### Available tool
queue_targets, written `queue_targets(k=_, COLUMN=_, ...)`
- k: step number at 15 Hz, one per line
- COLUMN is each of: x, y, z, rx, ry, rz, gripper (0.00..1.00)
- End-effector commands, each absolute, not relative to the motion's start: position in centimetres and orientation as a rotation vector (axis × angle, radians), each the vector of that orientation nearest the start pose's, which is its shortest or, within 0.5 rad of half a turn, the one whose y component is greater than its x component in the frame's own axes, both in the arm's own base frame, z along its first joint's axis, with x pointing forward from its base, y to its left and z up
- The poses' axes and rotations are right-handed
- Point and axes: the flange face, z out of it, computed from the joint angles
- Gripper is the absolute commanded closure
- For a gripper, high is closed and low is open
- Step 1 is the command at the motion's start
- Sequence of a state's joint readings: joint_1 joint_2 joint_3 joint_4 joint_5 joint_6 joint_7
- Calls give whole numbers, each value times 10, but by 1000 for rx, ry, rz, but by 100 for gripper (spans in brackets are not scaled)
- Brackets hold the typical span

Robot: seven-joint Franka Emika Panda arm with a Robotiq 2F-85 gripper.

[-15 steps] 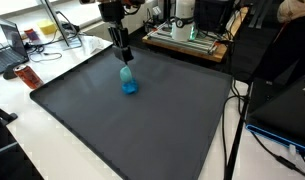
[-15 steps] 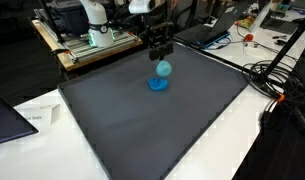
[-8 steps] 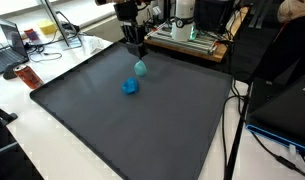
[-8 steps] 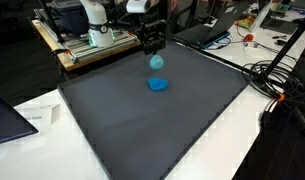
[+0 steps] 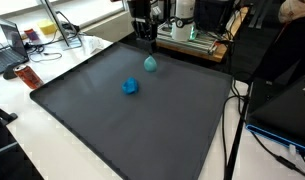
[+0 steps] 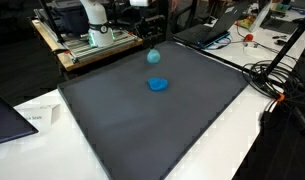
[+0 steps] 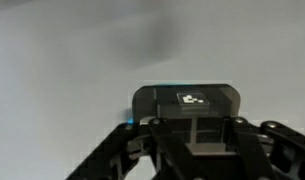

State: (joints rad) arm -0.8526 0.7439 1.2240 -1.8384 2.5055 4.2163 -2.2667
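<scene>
Small teal lump, rounded, perhaps soft, pinched in the gripper.

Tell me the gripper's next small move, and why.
Probably lower it a little: the shut gripper holds the pale teal piece above the dark mat, near one edge and apart from the blue piece.

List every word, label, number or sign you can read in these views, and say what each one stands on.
No text here can be read.
White mark on the dark panel in the wrist view: blurred, unreadable.
Any print on the red item beside the mat: too small to read.
No markings seen on the light teal object in the gripper or on the blue object.
</scene>
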Motion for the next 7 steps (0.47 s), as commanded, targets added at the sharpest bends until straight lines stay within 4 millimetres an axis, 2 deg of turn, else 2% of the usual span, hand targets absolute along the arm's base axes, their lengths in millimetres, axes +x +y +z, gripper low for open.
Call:
queue_targets(k=1, x=460, y=23, z=328, rx=-3016, ry=461, rz=93, gripper=78)
queue_targets(k=7, x=460, y=18, z=318, rx=-3022, ry=432, rz=122, gripper=78)
